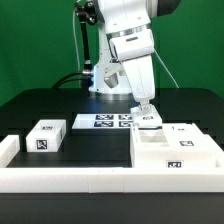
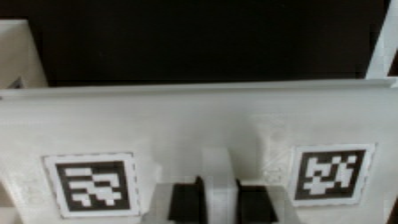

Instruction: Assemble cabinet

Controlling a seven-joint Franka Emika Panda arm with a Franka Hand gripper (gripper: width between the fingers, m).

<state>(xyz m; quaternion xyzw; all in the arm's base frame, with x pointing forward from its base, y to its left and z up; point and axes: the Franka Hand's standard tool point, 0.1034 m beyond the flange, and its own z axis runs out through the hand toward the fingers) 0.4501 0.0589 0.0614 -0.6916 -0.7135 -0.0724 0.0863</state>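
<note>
Gripper (image 1: 147,117) is sitting low at the cabinet's (image 1: 200,148) far edge, fingers (image 2: 185,198) close together; I'm failing to tell whether it's clamping anything.

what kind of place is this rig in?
Probably a robotics lab bench: green curtain behind, black table, a marker board, and tagged white parts like the cabinet.

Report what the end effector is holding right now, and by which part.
The end effector appears to pinch a white plastic cabinet part by the thin handle between its two tags, though the contact is blurred.
</note>
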